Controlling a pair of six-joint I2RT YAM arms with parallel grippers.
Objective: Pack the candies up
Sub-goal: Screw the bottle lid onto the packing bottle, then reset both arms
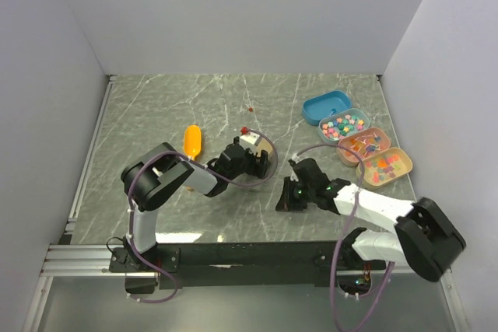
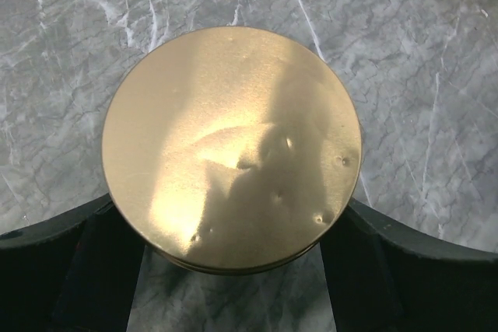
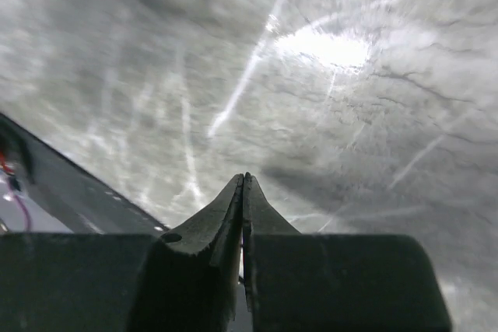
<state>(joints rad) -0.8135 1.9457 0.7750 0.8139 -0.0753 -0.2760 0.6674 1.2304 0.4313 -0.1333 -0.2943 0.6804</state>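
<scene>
A round gold tin (image 2: 232,149) with a dented lid lies on the marble. My left gripper (image 2: 231,215) spans it, both fingers (image 2: 78,262) pressed against its sides. From above, that gripper (image 1: 247,158) covers most of the tin (image 1: 268,162). The candies (image 1: 345,124), small sweets in blue, red, pink and white, sit in a blue-rimmed tray at the right. My right gripper (image 3: 243,182) is shut with nothing between its fingers, its tips low over bare table. From above, it (image 1: 282,204) lies right of the tin and near the front edge.
A blue tray (image 1: 326,106) lies behind the candy tray. Two more trays hold orange-red sweets (image 1: 364,144) and pastel sweets (image 1: 383,166). An orange object (image 1: 191,140) lies left of the tin. A small brown crumb (image 1: 250,109) sits farther back. White walls enclose the table.
</scene>
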